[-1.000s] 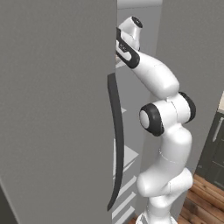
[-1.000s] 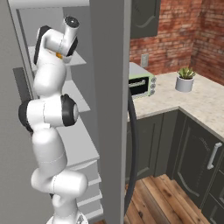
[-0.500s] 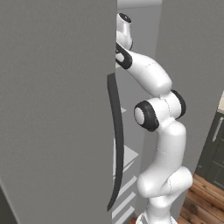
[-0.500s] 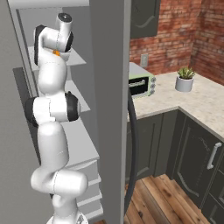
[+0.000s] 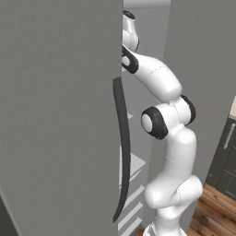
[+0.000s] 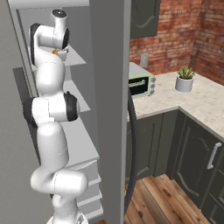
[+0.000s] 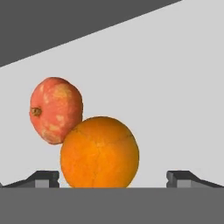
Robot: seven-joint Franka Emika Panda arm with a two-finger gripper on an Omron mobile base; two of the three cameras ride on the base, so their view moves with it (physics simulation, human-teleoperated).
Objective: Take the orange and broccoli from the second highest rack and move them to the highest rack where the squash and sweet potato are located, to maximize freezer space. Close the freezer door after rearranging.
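Across my left base feed, the freezer door (image 5: 55, 115) takes up everything from 12 round to 6 o'clock on the left — a flat grey panel with its long dark handle (image 5: 122, 152) curving down the inner edge. From the right base feed I can see into the open freezer (image 6: 83, 144), its pale shelves stepping down behind the arm, with a second grey door panel (image 6: 109, 109) standing edge-on at centre. My arm (image 6: 50, 131) rises from 6 o'clock and reaches up to the topmost shelf at about 11 o'clock. Off at 3 o'clock sit a speckled counter (image 6: 210, 105), a green toaster oven (image 6: 141, 82) and a small potted plant (image 6: 184, 79) against a red brick wall (image 6: 175, 30). I can read no writing or brand on any of it.

On my hand feed, the gripper (image 7: 113, 178) stands wide — one tip at 7 o'clock, the other at 5 o'clock, neither touching anything. Between them, nearer the left tip, the orange (image 7: 99, 152) rests on the pale rack floor. Just behind it at 10 o'clock is a reddish, yellow-mottled sweet potato (image 7: 56, 109), partly overlapped by the orange; I cannot tell whether they touch.
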